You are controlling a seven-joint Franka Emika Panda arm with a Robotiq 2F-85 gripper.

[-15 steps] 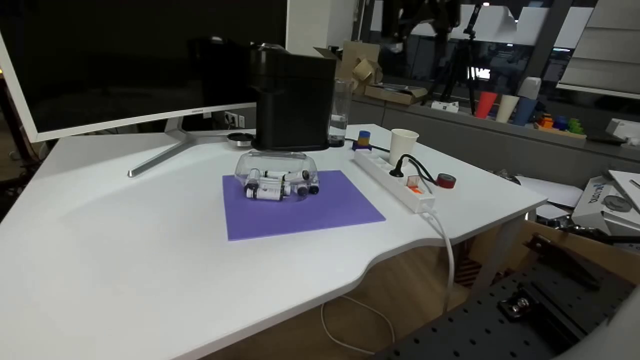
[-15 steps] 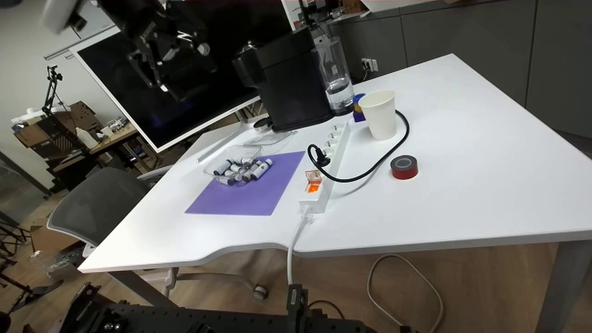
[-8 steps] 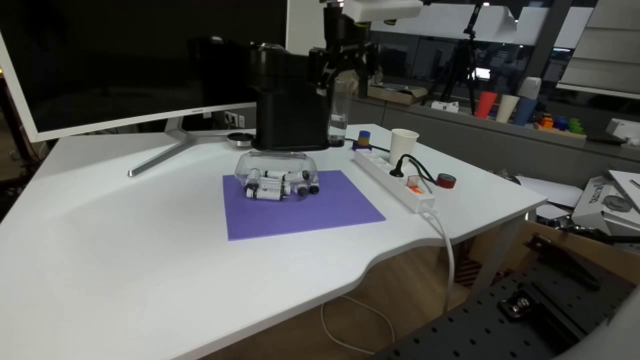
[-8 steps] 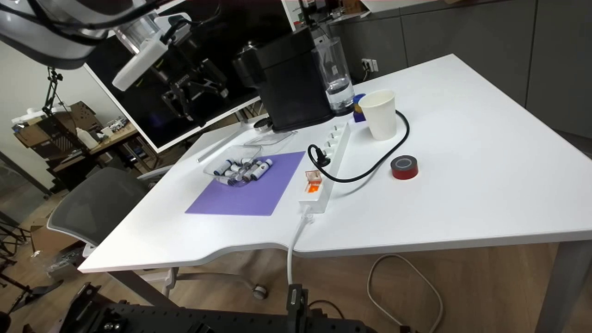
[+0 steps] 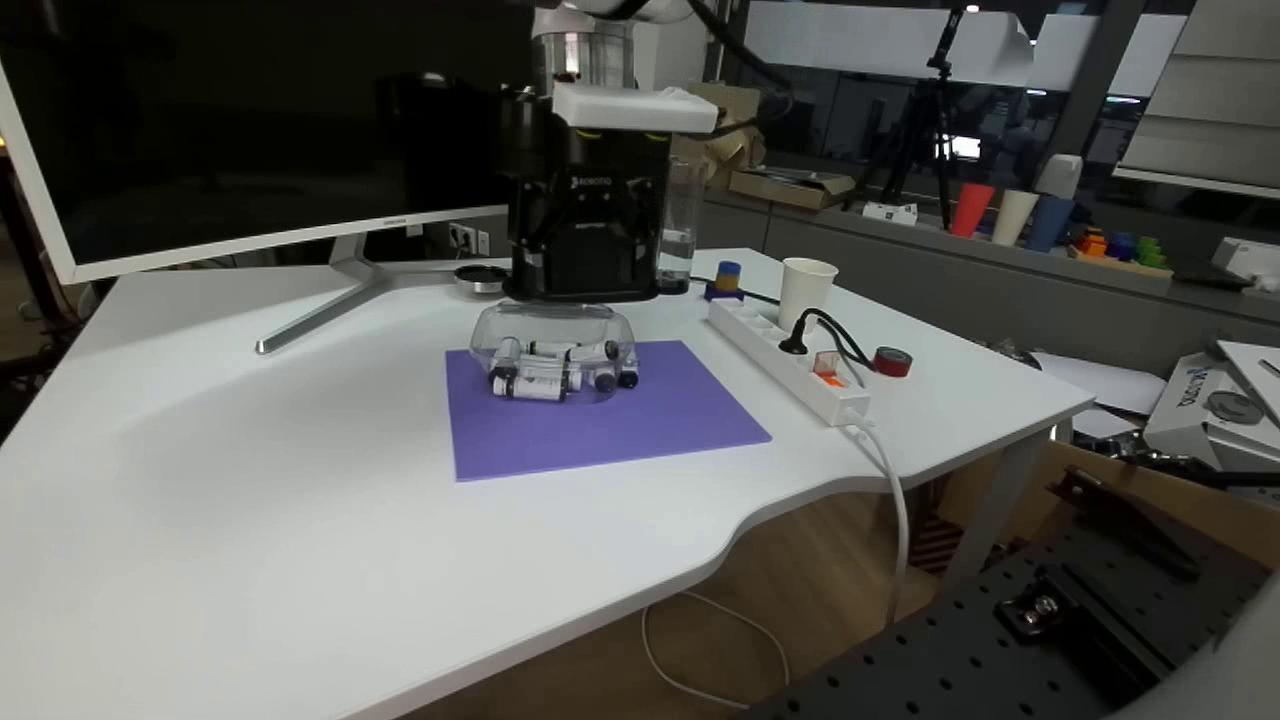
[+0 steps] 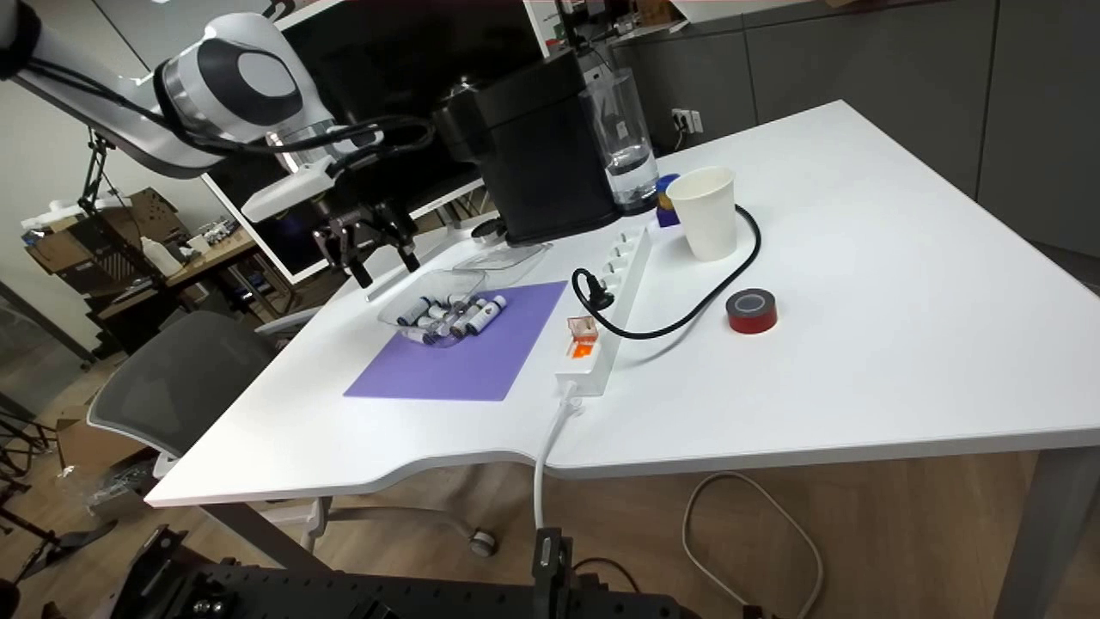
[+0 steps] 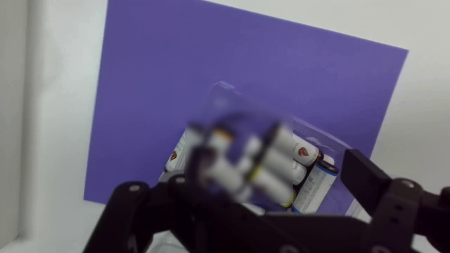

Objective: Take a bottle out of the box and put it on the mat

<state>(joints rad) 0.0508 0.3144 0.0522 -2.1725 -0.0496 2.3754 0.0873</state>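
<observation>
Tool (image 6: 387,268) above box (image 6: 454,282) of bottles (image 6: 485,315).

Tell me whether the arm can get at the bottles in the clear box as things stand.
Probably yes: the jaws stand apart above the clear box, and its top looks open, leaving the bottles exposed. They lie crowded together, though, which may hamper a clean grip.

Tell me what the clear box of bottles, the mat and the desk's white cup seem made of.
Clear box: probably glossy plastic; see-through, glints along its rim.
Purple mat: matte, perhaps foam or card; evenly coloured, no shine.
White cup: likely paper, possibly plastic; smooth, opaque, with a lipped rim.
</observation>
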